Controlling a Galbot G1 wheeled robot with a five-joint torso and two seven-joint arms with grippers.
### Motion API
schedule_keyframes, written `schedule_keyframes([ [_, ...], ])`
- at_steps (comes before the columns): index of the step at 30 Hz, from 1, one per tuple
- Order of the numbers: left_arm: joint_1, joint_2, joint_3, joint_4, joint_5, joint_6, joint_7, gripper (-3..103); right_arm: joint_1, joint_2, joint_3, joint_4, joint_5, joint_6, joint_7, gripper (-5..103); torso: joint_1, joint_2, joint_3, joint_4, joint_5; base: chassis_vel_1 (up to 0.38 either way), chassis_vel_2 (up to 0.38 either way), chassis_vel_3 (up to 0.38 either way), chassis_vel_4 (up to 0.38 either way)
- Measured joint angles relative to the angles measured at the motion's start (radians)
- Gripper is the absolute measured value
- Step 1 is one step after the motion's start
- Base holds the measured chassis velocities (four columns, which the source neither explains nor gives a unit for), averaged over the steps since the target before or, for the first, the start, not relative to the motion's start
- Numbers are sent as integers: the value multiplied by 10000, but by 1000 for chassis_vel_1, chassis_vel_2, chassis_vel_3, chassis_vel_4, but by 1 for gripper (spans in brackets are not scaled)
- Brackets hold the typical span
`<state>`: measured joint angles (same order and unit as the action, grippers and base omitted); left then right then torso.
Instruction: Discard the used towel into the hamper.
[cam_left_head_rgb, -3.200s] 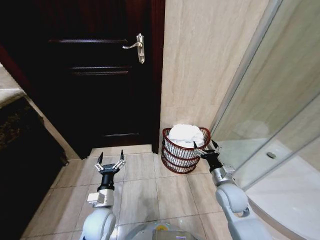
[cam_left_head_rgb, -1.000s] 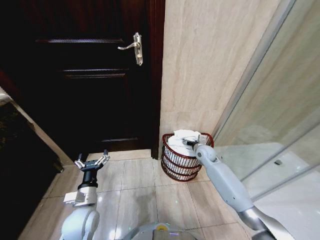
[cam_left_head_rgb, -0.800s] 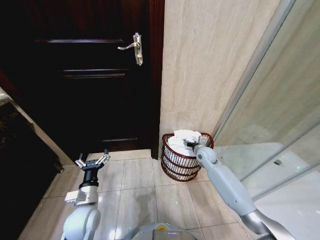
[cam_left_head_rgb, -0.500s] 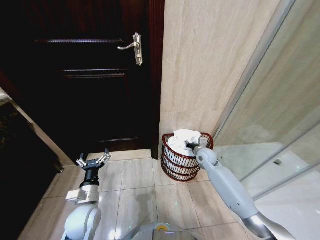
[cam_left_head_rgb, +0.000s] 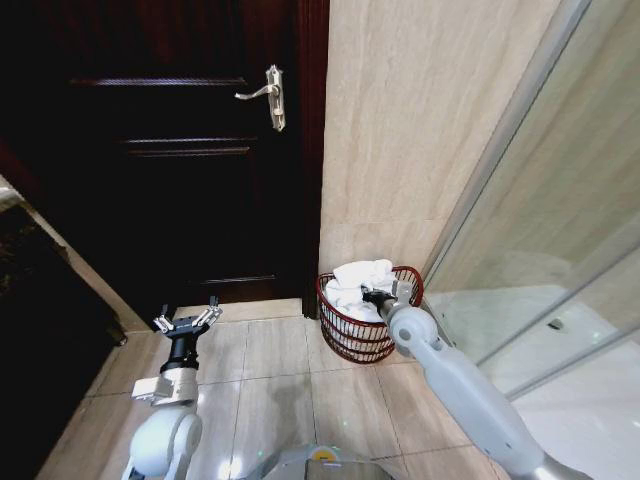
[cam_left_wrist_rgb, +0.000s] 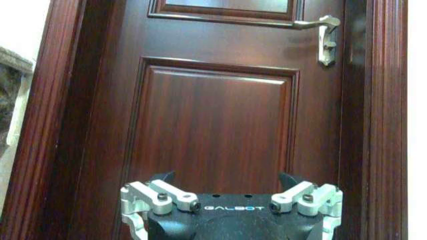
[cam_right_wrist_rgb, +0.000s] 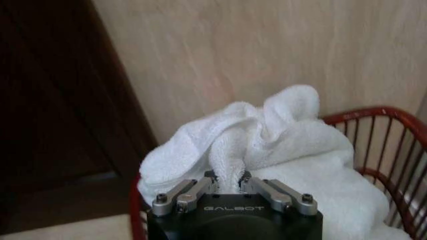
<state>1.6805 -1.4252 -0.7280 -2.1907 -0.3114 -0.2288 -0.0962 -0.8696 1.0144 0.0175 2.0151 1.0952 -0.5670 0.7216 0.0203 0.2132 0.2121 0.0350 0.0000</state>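
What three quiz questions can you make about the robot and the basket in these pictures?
1. True or false: the right gripper is pinching a fold of the white towel.
2. Where does the hamper stand? A) on a shelf B) on the floor by the beige wall C) in the shower
3. The left gripper faces the dark wooden ____.

Key: 1 true; 2 B; 3 door.

Right gripper (cam_right_wrist_rgb: 227, 181), jaws pinched on a fold of white towel (cam_right_wrist_rgb: 267, 145), heaped in red hamper (cam_right_wrist_rgb: 393, 131), beige wall (cam_right_wrist_rgb: 267, 45) behind
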Motion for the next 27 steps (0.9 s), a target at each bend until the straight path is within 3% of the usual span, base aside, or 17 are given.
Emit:
schedule_keyframes([
  [9,-139,139,18,167,-196,-63,110,100,749,-480,-179,1194,-49,429,133,13,0,0,1,0,0,0,0,0,0],
  [19,-320,222,87,336,-254,-95,161,100,1646,-1180,-184,2277,-195,691,-440,13,1,0,1,1,1,0,0,0,0],
  [27,-455,214,252,522,-223,-109,163,100,1006,-1495,-151,3463,-73,670,-347,13,0,0,0,-1,0,0,0,0,0],
])
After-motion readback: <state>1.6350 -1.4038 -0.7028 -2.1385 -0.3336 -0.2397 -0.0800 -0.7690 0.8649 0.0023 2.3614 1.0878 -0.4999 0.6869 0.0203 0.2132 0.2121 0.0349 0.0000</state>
